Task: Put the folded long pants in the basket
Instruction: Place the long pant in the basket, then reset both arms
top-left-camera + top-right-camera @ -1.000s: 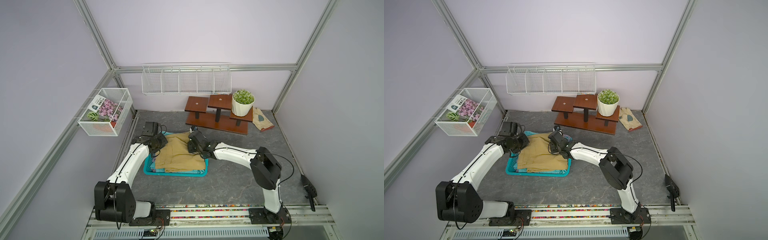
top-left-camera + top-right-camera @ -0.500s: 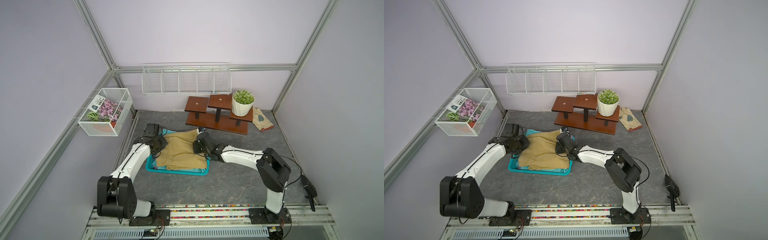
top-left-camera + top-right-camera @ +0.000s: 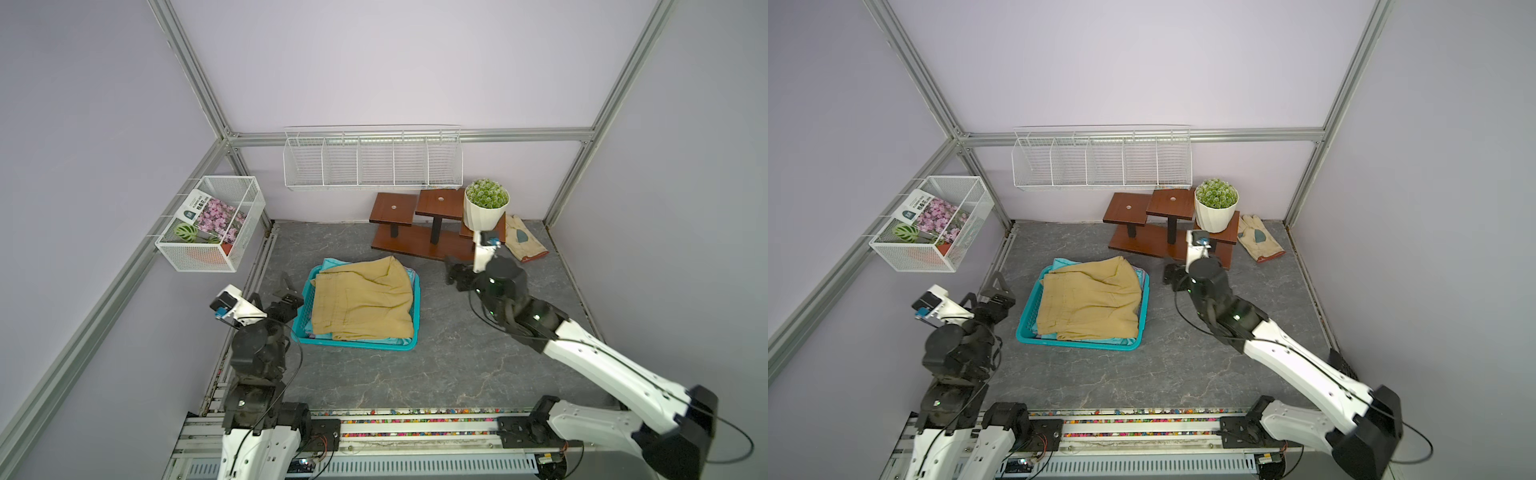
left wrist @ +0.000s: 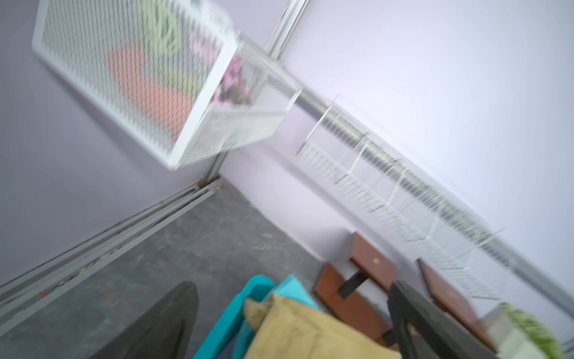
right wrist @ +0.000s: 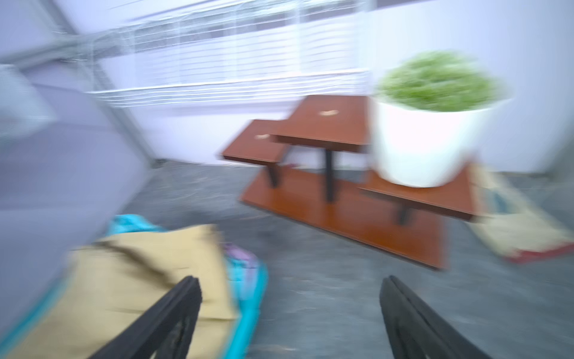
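- rectangular teal plastic basket with perforated grid sides sits on the dark grey marbled surface, left of centre and nearer the left edge
- flat khaki folded pants lie on top inside the basket and cover nearly all of it; the back corner is rumpled and raised at the back rim
- teal folded pants are under the khaki; one corner pokes out at the basket's back left corner and a strip shows along the front rim
- lilac folded pants show only as a sliver at the basket's right rim, under the khaki; that wrist view is blurred
- left gripper is just beside the basket's left rim, near the surface's left edge; cannot tell if it touches the rim; fingers spread wide, nothing in them
- right gripper hangs over bare surface between the basket and the stand, apart from both; fingers wide apart, nothing between
- brown stepped wooden stand is at the back edge, right of centre; white pot with green plant stands on its right step
- cream work glove with teal patch lies flat at the back right corner, just beside the stand
- white wire rack with dividers hangs on the back wall
- white mesh wire box on the left wall holds a pink-flower packet
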Robot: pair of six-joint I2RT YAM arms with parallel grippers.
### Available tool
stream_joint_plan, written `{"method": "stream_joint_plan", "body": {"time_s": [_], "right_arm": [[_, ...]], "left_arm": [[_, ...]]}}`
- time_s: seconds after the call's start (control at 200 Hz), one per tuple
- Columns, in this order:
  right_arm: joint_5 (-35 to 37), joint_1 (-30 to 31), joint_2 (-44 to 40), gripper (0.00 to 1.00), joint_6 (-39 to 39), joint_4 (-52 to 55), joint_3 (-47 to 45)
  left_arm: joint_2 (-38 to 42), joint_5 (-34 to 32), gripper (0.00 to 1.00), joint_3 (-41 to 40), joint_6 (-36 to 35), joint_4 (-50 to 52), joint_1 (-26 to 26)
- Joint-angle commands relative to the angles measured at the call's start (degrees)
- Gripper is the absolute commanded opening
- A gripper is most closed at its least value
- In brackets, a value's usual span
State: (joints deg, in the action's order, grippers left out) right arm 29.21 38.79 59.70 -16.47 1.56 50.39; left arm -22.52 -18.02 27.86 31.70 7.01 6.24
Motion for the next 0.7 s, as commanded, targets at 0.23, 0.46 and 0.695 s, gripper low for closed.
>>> {"method": "stream_joint_plan", "body": {"time_s": [0.23, 0.46, 0.695], "right_arm": [[11.39, -18.21, -2.10, 0.96, 11.97, -22.98, -28.87], [1.98, -30.33, 9.60, 0.96, 12.51, -40.15, -34.06], [-12.31, -32.47, 22.85, 0.97, 15.14, -52.89, -31.92]], "left_arm": [[-14.05, -28.82, 1.00, -28.36, -10.92, -41.35, -0.99], [-38.23, -6.73, 1.00, -24.42, -5.45, -55.44, -15.83], [-52.39, 3.60, 1.00, -20.72, -10.07, -64.54, -17.48]]}}
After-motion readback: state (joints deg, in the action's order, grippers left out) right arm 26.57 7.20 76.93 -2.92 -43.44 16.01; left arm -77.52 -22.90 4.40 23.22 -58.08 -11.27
